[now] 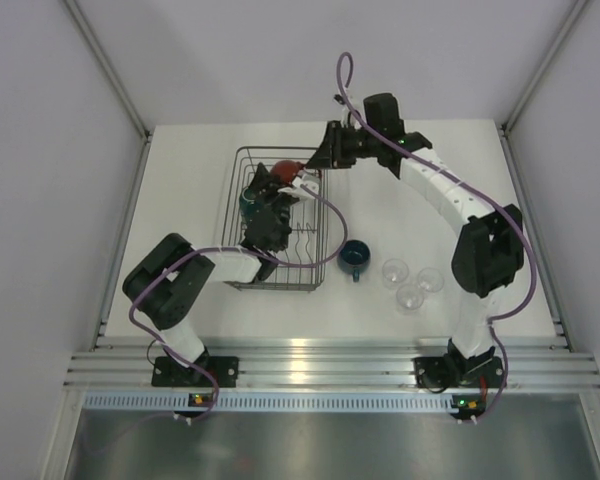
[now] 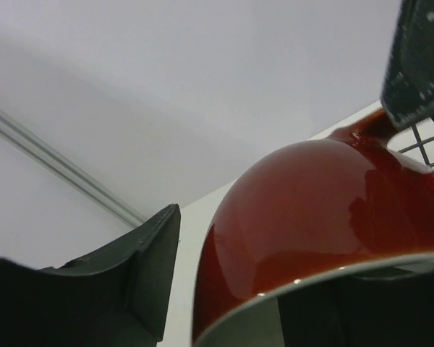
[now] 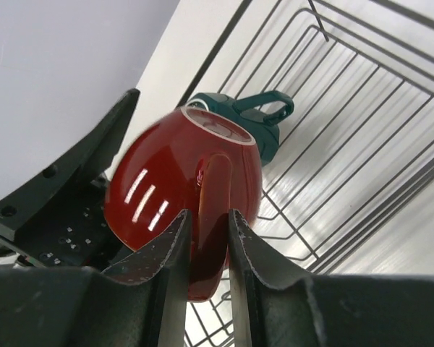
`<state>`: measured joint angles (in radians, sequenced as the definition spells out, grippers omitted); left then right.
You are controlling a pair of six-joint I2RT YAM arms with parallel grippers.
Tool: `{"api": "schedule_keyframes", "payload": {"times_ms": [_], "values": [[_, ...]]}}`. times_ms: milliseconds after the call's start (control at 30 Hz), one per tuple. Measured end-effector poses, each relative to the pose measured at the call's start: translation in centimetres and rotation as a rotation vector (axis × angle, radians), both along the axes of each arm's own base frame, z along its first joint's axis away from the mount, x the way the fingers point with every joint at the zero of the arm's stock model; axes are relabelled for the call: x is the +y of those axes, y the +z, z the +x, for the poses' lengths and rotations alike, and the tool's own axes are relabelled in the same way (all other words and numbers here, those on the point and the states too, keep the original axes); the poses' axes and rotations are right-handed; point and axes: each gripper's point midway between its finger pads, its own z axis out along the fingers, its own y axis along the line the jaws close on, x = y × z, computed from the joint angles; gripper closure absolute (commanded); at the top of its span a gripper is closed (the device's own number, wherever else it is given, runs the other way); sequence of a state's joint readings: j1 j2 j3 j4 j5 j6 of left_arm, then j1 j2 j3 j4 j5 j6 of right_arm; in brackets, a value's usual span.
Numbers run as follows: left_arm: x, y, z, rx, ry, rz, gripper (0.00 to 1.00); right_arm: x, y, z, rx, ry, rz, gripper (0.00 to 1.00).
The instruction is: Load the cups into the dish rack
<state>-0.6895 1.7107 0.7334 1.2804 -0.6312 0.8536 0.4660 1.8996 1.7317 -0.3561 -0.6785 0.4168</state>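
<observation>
Here the right gripper pinches the red cup by its handle above the dish rack; the left gripper stands parted around it.

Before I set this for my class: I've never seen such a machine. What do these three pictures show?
Two robot arms stand at the near edge of a table. One picture looks down from above; the others come from a camera on each wrist. The right gripper pinches the handle of a red cup over the wire dish rack, where a teal mug lies. The left gripper stands open around that cup. A dark-blue cup and three clear glasses sit on the table.
</observation>
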Motion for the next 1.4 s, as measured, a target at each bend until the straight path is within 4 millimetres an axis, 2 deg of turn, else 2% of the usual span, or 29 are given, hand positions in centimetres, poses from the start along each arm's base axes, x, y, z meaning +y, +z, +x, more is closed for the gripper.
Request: {"api": "schedule_keyframes", "payload": {"times_ms": [267, 600, 933, 1100, 1400], "values": [[0.3, -1.4, -0.4, 0.029, -0.004, -0.056, 0.32, 0.7, 1.9, 1.1, -0.057, -0.007, 0.022, 1.0], [0.6, -2.7, -1.1, 0.055, -0.023, -0.112, 0.29, 1.1, 0.6, 1.4, -0.016, -0.006, 0.022, 1.0], [0.3, -2.2, -2.7, 0.058, -0.066, -0.179, 0.24, 1.6, 0.3, 1.4, 0.0, 0.016, 0.045, 1.0], [-0.1, -0.6, -3.8, 0.032, -0.101, -0.225, 0.22, 1.9, 1.1, 2.2, -0.034, 0.014, 0.061, 1.0], [-0.3, 4.7, -5.6, -0.062, -0.197, -0.396, 0.21, 2.1, 2.6, 3.1, -0.1, 0.012, 0.094, 1.0]]}}
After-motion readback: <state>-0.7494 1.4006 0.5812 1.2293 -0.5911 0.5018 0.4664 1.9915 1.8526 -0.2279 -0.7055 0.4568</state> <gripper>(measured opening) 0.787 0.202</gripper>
